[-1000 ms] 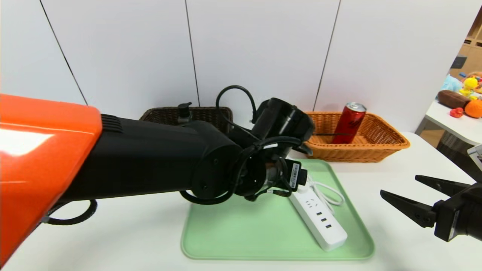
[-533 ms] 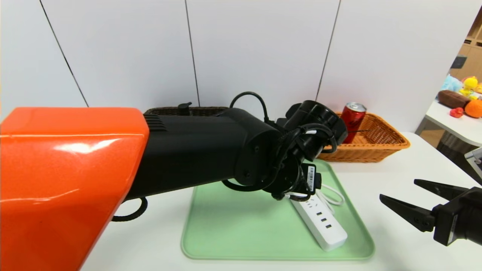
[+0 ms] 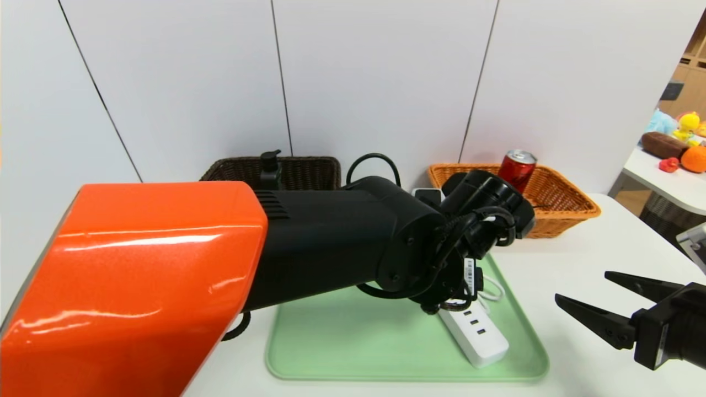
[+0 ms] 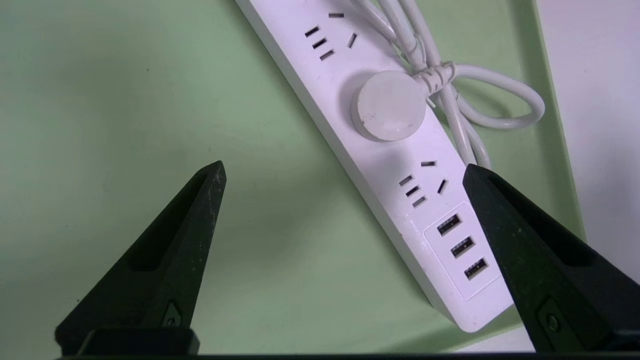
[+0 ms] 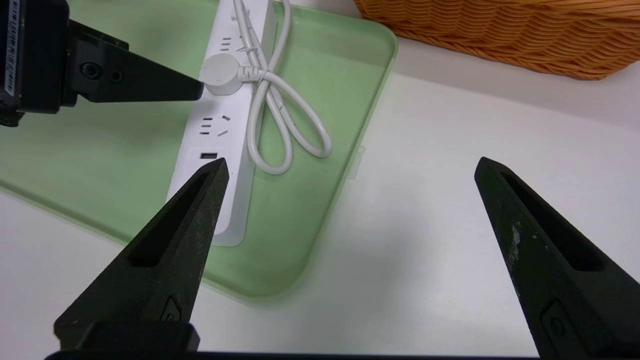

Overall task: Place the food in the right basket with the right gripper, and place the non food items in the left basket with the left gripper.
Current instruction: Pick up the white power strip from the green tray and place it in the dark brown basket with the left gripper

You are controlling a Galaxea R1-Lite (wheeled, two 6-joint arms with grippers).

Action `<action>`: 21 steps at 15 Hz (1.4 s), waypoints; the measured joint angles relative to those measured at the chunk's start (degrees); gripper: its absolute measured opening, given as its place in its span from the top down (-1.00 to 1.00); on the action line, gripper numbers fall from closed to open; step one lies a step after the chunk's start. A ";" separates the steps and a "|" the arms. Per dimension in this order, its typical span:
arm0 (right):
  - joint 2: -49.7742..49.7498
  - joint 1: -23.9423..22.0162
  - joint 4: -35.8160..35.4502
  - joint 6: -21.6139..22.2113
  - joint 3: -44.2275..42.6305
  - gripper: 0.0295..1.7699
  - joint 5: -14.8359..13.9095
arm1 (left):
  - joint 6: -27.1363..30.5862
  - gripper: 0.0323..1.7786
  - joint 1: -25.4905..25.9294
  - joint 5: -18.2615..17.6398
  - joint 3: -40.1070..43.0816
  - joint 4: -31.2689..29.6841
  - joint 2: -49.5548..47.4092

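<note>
A long white power strip [image 3: 481, 337] [image 4: 395, 165] [image 5: 215, 125] with a looped cord lies on the right side of a green tray [image 3: 358, 342]. My left gripper [image 4: 344, 169] hangs open just above it. One fingertip is over the strip's USB end and the other over bare tray. The red can [image 3: 515, 168] stands in the orange-tan right basket [image 3: 562, 207]. A dark pump bottle [image 3: 270, 165] stands in the dark brown left basket [image 3: 311, 168]. My right gripper [image 3: 582, 286] [image 5: 351, 161] is open and empty above the table, right of the tray.
The baskets stand at the back of the white table [image 3: 579, 248], against a white wall. My large left arm [image 3: 220, 264] hides much of the tray's left side. A side table with plush toys [image 3: 678, 149] stands far right.
My left arm has swung to the right, bringing its wrist down over the power strip. The right gripper has barely moved.
</note>
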 joint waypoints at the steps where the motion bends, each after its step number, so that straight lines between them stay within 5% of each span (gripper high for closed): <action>1: -0.05 0.00 -0.09 0.00 0.18 -0.92 -0.02 | -0.21 -0.90 -0.50 1.88 -0.02 -1.01 0.35; 8: -0.05 0.02 0.00 0.04 0.84 -0.92 0.04 | -0.49 -0.90 -4.61 10.47 -0.09 -6.67 3.58; 21: -0.11 0.00 -0.54 1.57 2.15 -0.92 0.04 | 0.10 -0.90 -5.38 12.30 -0.09 -9.17 7.94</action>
